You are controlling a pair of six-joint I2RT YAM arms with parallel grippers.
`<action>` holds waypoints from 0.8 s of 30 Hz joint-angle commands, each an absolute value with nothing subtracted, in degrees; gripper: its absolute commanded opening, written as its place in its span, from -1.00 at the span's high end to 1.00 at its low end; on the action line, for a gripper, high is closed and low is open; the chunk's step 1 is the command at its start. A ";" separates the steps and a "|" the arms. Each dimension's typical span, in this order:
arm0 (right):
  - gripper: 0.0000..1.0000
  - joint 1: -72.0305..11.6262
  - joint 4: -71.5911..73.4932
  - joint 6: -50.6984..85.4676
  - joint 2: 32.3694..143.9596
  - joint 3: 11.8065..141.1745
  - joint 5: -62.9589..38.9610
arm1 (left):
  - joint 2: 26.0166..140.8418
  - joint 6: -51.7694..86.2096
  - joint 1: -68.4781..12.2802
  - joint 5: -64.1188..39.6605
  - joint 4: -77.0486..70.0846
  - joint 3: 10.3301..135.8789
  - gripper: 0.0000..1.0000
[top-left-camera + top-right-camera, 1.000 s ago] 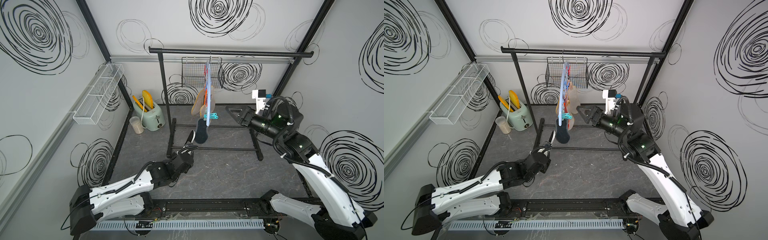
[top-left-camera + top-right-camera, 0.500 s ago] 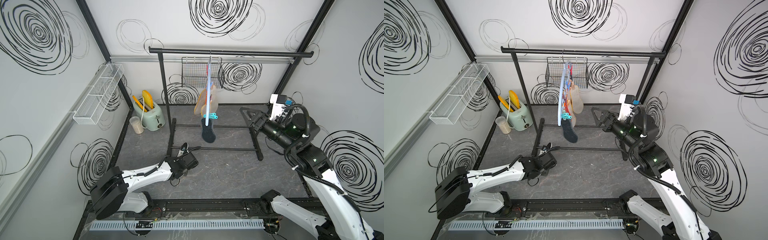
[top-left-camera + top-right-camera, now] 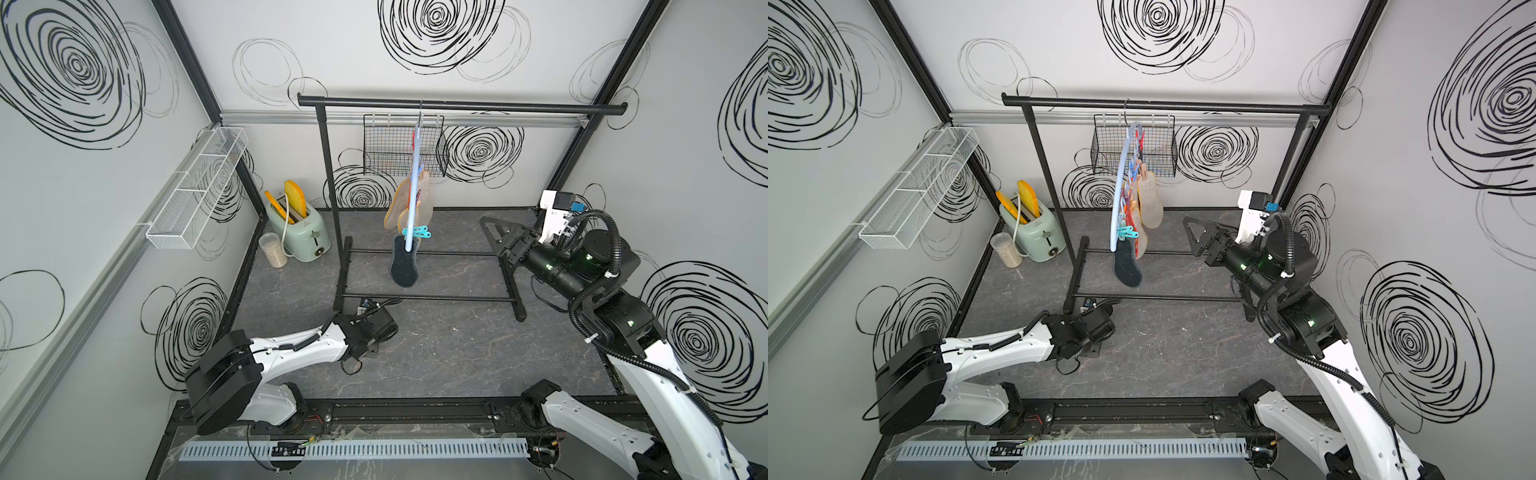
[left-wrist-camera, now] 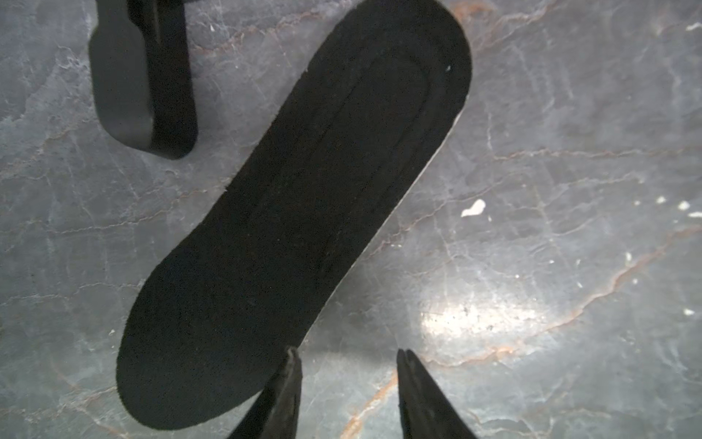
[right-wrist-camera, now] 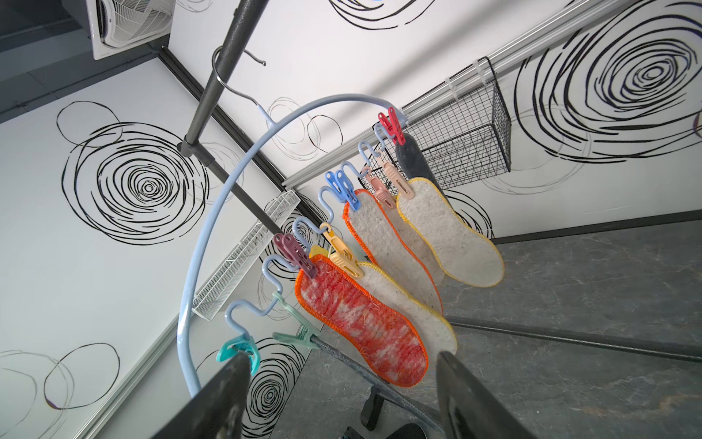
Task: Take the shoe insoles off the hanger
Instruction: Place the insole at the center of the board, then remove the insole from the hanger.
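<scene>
The pale blue hanger (image 3: 414, 187) (image 3: 1120, 187) (image 5: 212, 213) hangs by its hook from the black rail. Several shoe insoles stay clipped to it: a mottled red one (image 5: 361, 323), a white orange-edged one (image 5: 383, 235), a beige yellow-edged one (image 5: 452, 235) and a dark grey one (image 5: 414, 159) at the far end. Another dark insole (image 3: 403, 268) (image 3: 1127, 266) dangles at the near end. A black insole (image 4: 288, 228) lies flat on the floor. My left gripper (image 4: 347, 353) is open just above its edge, holding nothing. My right gripper (image 5: 342, 357) (image 3: 486, 222) is open, facing the hanger from the right, apart from it.
The black garment rail (image 3: 457, 107) spans the back, and one of its feet (image 4: 140, 83) stands beside the fallen insole. A black wire basket (image 3: 405, 149) hangs behind the hanger. A mint toaster (image 3: 299, 228), a jar (image 3: 272, 249) and a white wire shelf (image 3: 199, 187) are at the left.
My left arm dropped to the floor and its gripper opened, letting the black insole go there. My right arm drew back from the hanger, which is swinging slightly.
</scene>
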State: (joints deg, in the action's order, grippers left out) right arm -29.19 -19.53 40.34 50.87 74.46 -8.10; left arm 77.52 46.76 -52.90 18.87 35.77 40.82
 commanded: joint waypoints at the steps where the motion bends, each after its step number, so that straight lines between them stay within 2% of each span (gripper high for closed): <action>1: -0.56 -29.69 -19.39 39.55 50.14 74.00 -7.16 | 72.04 48.52 -53.27 20.06 37.96 41.50 -0.05; 10: -0.54 -29.36 -19.47 37.69 49.11 73.37 -6.02 | 51.72 41.41 -46.50 14.82 34.83 42.82 -0.06; 12: -0.52 -29.05 -19.85 37.68 49.84 73.92 -7.09 | 47.18 38.72 -44.19 11.56 31.59 43.07 -0.11; 15: -0.50 -28.24 -20.04 38.22 51.48 74.98 -9.57 | 42.72 34.35 -43.24 6.87 22.76 42.27 -0.38; 22: -0.47 -25.99 -18.79 38.86 56.12 77.28 -18.39 | 44.48 17.30 -43.01 0.86 -4.36 39.00 -0.69; 24: -0.46 -25.18 -18.24 38.87 56.51 77.16 -19.72 | 47.00 13.34 -41.27 -2.47 -9.89 39.30 -0.71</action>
State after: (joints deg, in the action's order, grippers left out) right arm -26.17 -19.49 38.37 56.69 75.61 -15.62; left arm 44.40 23.38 -42.92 3.07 6.46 39.66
